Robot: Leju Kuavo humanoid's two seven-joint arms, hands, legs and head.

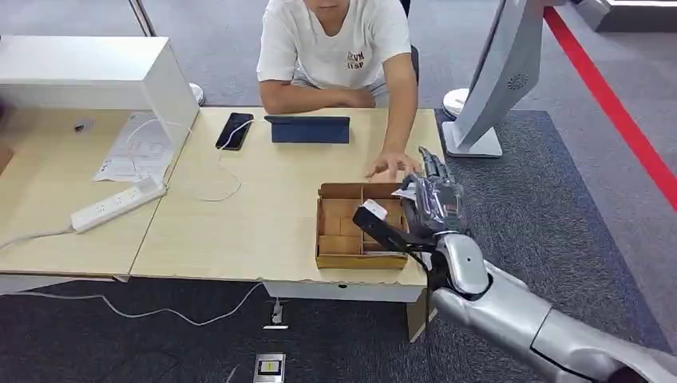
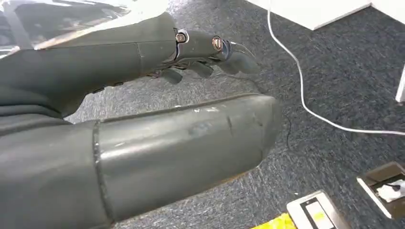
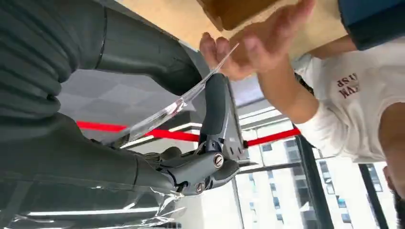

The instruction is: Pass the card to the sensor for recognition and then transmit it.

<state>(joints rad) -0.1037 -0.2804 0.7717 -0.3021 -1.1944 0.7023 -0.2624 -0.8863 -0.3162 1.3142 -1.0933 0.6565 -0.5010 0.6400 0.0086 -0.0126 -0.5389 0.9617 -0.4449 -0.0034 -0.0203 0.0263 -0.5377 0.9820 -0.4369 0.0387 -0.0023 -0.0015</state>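
Note:
My right hand [image 1: 435, 203] hangs over the right side of the cardboard box [image 1: 339, 243] on the table. It pinches a clear plastic card [image 3: 176, 107] between the thumb and a dark finger [image 3: 215, 109]. The card shows as a pale sliver [image 1: 405, 192] by the fingers. A person's hand [image 1: 391, 166] reaches to the box's far right corner, and its fingers [image 3: 248, 47] are open near the card's far end. A black device with a white label [image 1: 378, 224] sticks out over the box from my right wrist. My left hand [image 2: 210, 52] hangs over the carpet, fingers loosely extended, holding nothing.
A person in a white shirt [image 1: 335, 48] sits at the table's far side. A phone [image 1: 234, 129], a blue tablet case [image 1: 310, 129], papers [image 1: 136, 148] and a power strip [image 1: 118, 203] with cables lie on the table. A white kiosk stand [image 1: 499, 80] rises at the right.

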